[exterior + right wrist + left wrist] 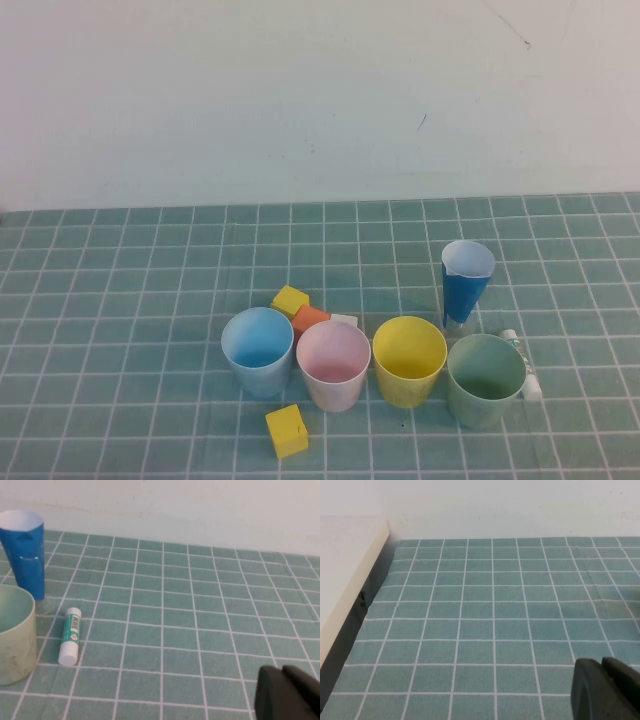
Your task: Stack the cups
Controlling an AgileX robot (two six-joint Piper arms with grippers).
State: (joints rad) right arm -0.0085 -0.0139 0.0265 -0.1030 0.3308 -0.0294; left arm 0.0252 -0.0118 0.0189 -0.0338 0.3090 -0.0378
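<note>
High view: four cups stand upright in a row near the front of the counter [120, 300], which is covered with a green gridded cloth. From robot's left to right: light blue cup [258, 351], pink cup [333, 364], yellow cup [409, 360], pale green cup [486, 379]. Neighbours sit just beside or touching at the rims; none is stacked. All four look empty, insides bare. Behind the row, between yellow and green, a narrow dark blue cone cup [466, 283] stands upright, white inside, nothing visible in it. Behind blue and pink: a yellow block [290, 300], an orange block [309, 320] and a small white block [344, 321], clustered close. Another yellow cube [287, 431] lies in front of the row, between blue and pink. A white glue stick [523, 363] lies flat just to the right of the green cup. No arm or gripper shows in this view.

Left wrist view: the left gripper [605, 690] is over bare gridded cloth, dark fingers pressed together, holding nothing. A white board edge [350, 585] borders the cloth. No cups here.

Right wrist view: the right gripper [287, 695] hangs over bare cloth, well apart from the cups, fingers together, nothing between them. The pale green cup [15, 635] is partly in view, inside bare as far as seen. The glue stick [70, 636] lies just beside it, with the dark blue cone cup [25, 555] upright beyond.
</note>
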